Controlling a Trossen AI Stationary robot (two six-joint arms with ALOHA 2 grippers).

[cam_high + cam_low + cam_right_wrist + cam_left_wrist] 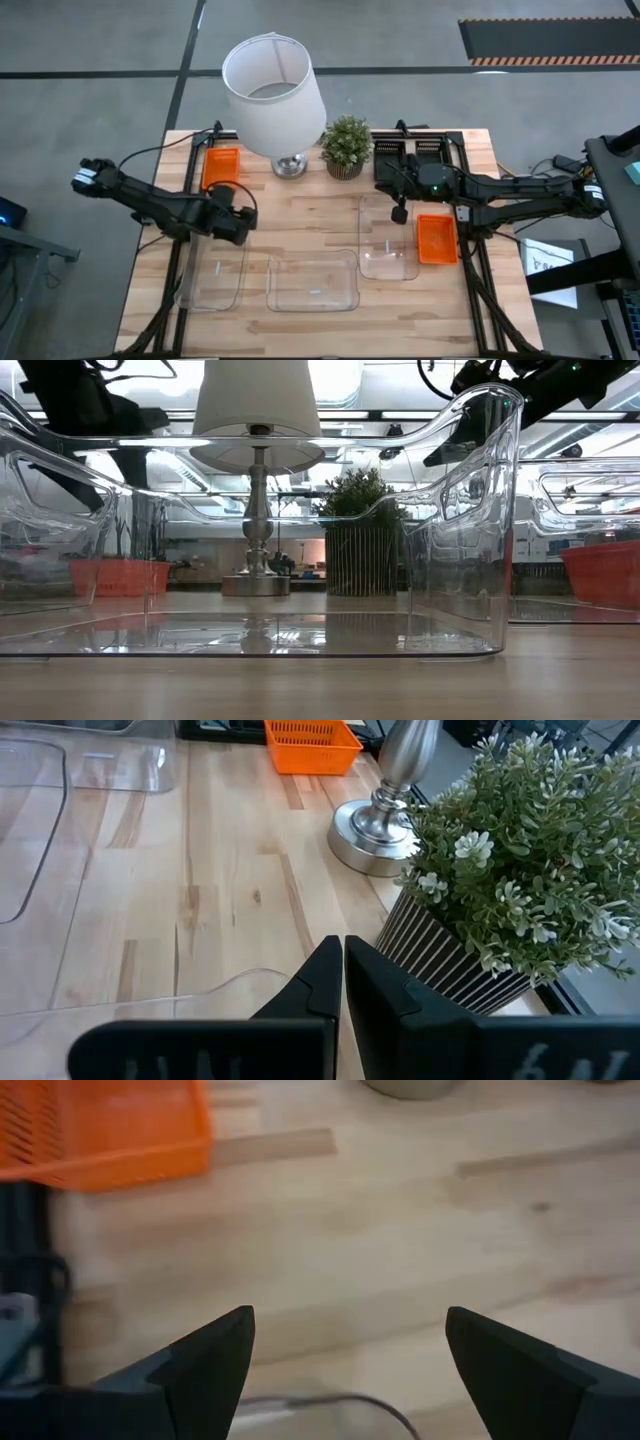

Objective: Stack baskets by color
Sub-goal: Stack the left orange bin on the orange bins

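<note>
Three clear baskets lie along the table's near half: left (212,280), middle (313,283) and right (388,240). One red-orange basket (221,167) sits at the far left, another (436,238) at the right beside the right clear one. Black baskets (418,155) rest at the far right behind my right arm. My left gripper (240,215) hangs open above bare wood just beyond the left clear basket, tipped downward; its wrist view shows the far-left orange basket (110,1130). My right gripper (398,213) is shut over the right clear basket's far end, empty.
A white-shaded lamp (273,92) on a metal base (375,835) and a small potted plant (346,145) stand at the table's far middle, between the two arms. Bare wood (310,220) lies between the grippers. In the low view the middle clear basket (250,630) fills the foreground.
</note>
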